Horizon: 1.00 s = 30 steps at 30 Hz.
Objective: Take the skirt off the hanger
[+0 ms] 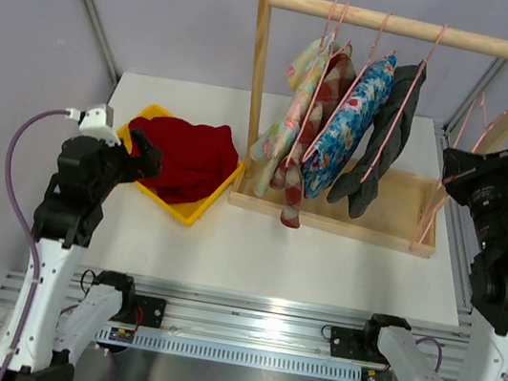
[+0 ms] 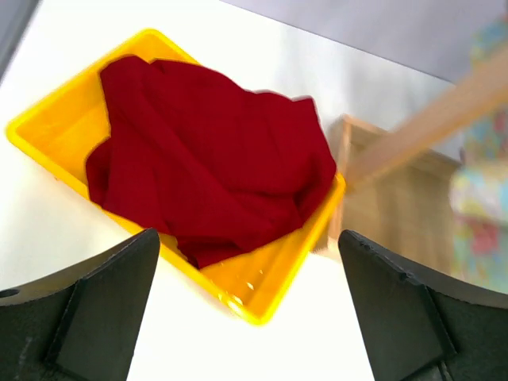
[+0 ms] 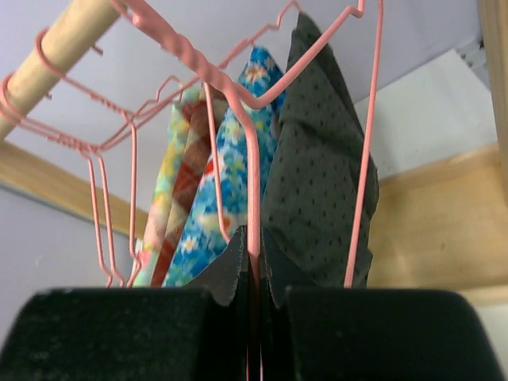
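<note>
Skirt (image 2: pixel 214 151), dark red, lies crumpled in a yellow tray (image 2: pixel 48 119) on the white worktop (image 1: pixel 273 252), left of the wooden rack (image 1: pixel 254 84). The left wrist view shows the left end effector (image 2: pixel 246 234) spread wide and empty high above the worktop, near the tray. The right wrist view shows the right end effector (image 3: pixel 252 238) pinched on a bare pink hanger (image 3: pixel 252 175).

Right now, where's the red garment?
In the top view, the red garment lies in the yellow tray, left side, right beside the wooden rack.
</note>
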Motion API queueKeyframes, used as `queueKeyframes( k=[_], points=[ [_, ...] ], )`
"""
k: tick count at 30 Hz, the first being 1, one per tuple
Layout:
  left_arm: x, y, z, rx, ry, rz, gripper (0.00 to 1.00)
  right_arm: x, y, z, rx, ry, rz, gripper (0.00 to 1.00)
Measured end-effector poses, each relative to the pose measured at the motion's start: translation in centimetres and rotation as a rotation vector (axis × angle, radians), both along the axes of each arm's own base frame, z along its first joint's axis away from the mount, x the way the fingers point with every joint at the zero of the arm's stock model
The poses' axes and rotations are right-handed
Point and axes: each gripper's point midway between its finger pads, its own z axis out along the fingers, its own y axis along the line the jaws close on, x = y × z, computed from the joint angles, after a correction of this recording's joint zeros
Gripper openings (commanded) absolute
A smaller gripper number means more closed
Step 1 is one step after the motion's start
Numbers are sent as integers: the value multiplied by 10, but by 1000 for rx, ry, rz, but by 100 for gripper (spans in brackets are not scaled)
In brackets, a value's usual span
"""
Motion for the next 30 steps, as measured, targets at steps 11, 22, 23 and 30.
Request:
queueKeyframes(
  k=[11, 22, 23, 30],
  points=[
    [-36, -20, -89, -29, 212, -124, 99, 99, -23, 20, -79, -59, -106, 0],
    [-39, -23, -79, -32, 164, -145, 99, 144, -43, -26, -142, 84, -194, 0],
    [-39, -24, -79, -32, 164, -149, 99, 136, -45, -28, -145, 86, -206, 0],
    [-39, -25, -79, -33, 164, -159, 99, 88, -60, -21, -189, 62, -286, 1]
  ],
)
